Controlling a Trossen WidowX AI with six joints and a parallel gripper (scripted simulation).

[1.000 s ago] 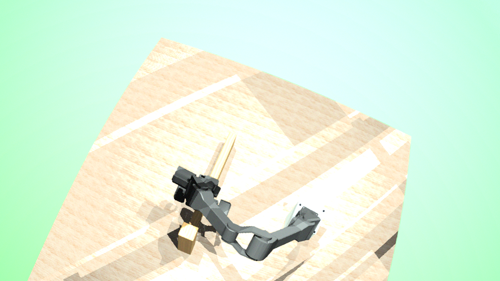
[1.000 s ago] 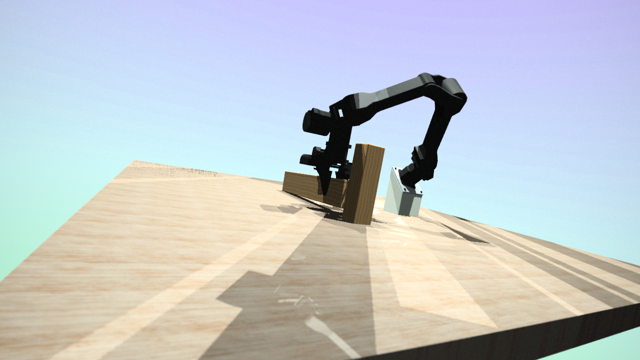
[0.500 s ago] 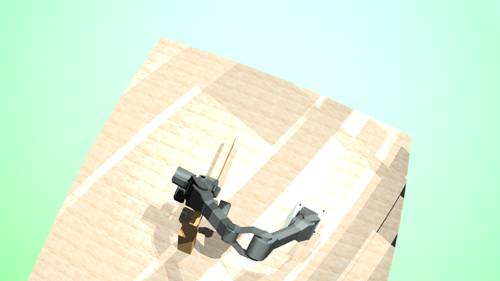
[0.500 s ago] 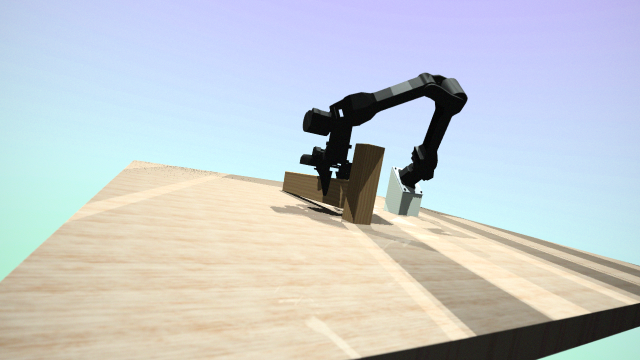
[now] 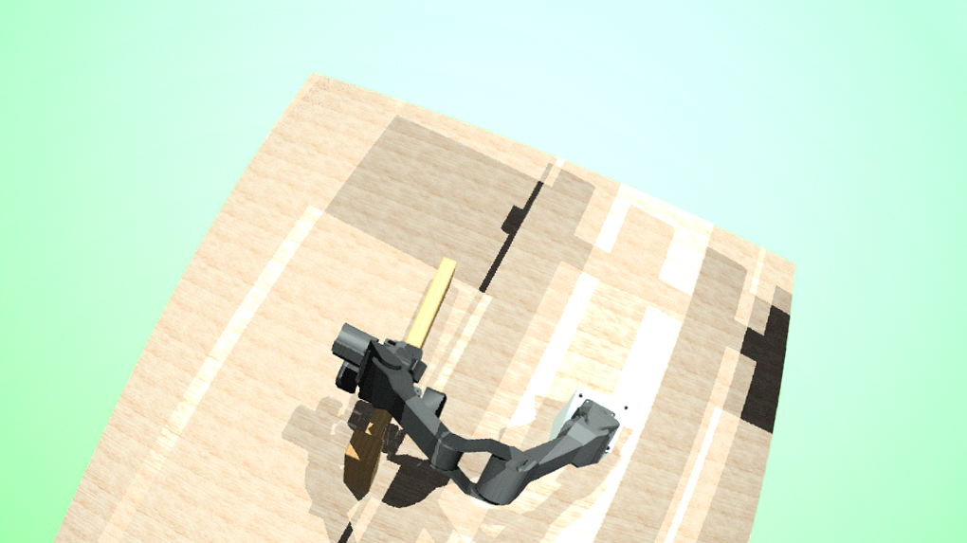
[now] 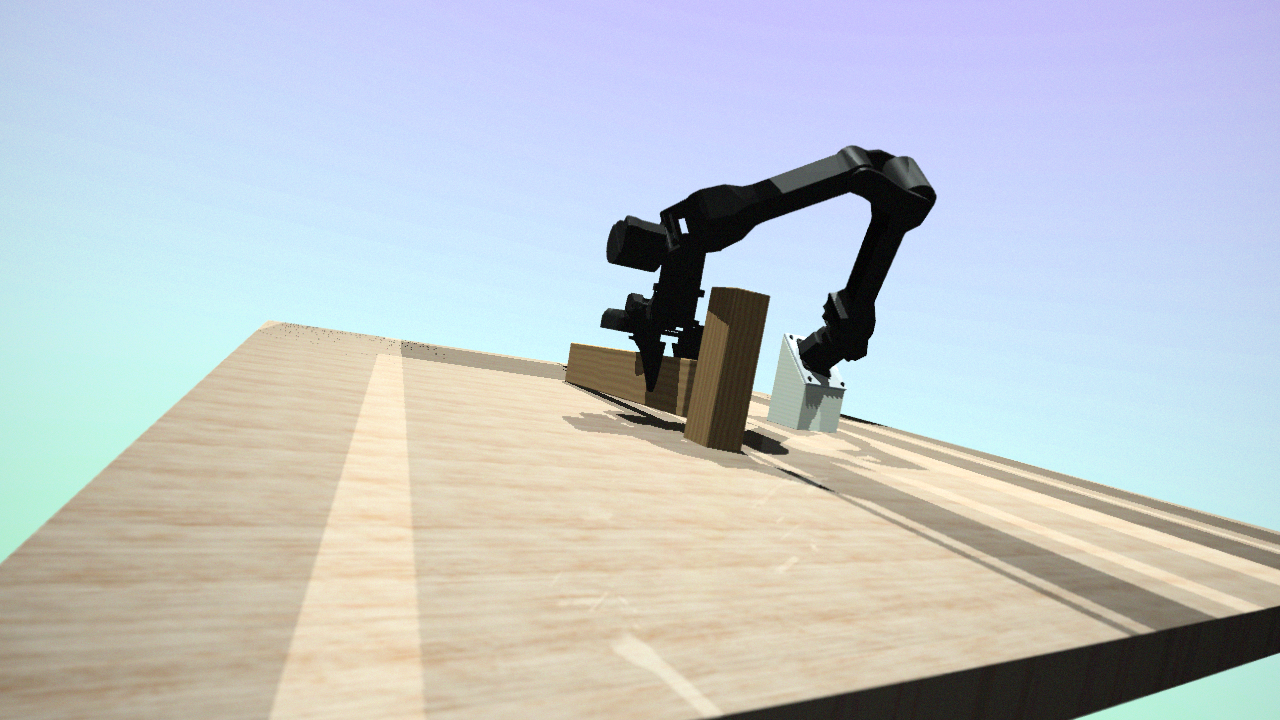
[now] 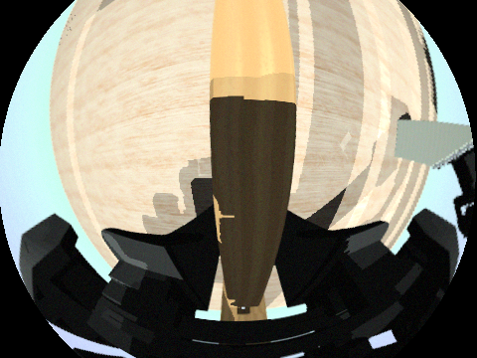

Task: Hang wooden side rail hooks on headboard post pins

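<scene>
The wooden side rail (image 5: 431, 304) (image 6: 608, 367) (image 7: 253, 149) is a long bar; its far end appears to be at the table top. Its near end is at the headboard post (image 5: 360, 466) (image 6: 729, 367) (image 7: 259, 315), which stands upright. My gripper (image 6: 655, 376) (image 7: 244, 202) is shut on the rail near its post end, with a finger on each side. In the top view the arm hides the fingertips. A small dark piece shows between the rail's end and the post in the wrist view. I cannot tell whether the hooks sit on the pins; slot and pins are hidden.
The pale robot base (image 5: 561, 423) (image 6: 803, 402) (image 7: 429, 141) stands on the table (image 5: 254, 278) (image 6: 223, 501) (image 7: 134, 109), to the right of rail and post. The arm arches from it over to the rail. Dark shadows and bright bands cross the table top.
</scene>
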